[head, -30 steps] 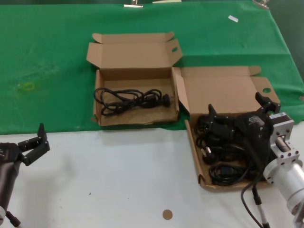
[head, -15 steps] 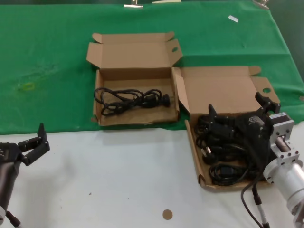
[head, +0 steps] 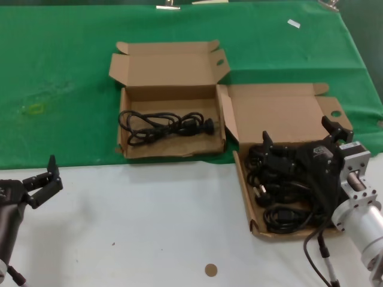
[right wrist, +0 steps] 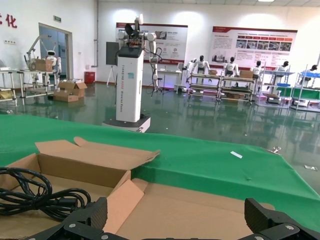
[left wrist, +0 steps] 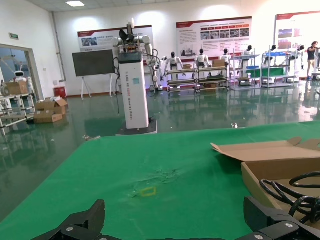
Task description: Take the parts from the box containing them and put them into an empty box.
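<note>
Thin black looped power cords (head: 286, 191) are heaped in the larger, shallow brown cardboard box (head: 281, 116) at the table's right; one more cord bundle (head: 164, 125) is seen in the smaller, taller-walled brown cardboard box (head: 167, 89) on the green cloth (head: 60, 78). The right gripper (head: 299, 140) is spread wide over the heap, apparently gripping nothing. The left gripper (head: 45, 179) is parked open, empty, over the white tabletop (head: 149, 227).

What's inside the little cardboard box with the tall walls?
One looped thin black power cord lies flat on the floor of the smaller brown cardboard box. The near wall hides a strip of the floor behind it, so anything there can't be seen.
</note>
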{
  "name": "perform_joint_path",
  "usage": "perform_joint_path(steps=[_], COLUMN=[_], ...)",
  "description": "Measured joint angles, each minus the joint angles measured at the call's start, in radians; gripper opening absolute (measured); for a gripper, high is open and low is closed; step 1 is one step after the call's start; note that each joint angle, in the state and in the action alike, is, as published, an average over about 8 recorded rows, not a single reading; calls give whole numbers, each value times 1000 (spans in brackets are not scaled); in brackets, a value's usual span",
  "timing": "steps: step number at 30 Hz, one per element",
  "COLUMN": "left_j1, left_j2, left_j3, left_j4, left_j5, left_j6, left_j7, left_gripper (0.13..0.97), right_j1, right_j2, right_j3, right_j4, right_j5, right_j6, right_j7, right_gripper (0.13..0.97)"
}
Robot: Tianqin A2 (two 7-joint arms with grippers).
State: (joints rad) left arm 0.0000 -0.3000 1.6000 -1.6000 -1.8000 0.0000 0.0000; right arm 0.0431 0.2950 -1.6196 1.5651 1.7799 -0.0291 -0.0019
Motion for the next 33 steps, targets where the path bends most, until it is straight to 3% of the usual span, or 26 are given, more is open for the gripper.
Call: perform_joint_path(steps=[33], left_j1=[0], left_j2=[0], left_j3=[0], left_j4=[0], left_j5=[0], left_j6=[0], left_j7=[0], left_gripper=[966], right_j1=[0], right_j2=[0], right_j3=[0], right_j4=[0], right_j5=[0], right_j6=[0], right_j7=[0], right_gripper=[966])
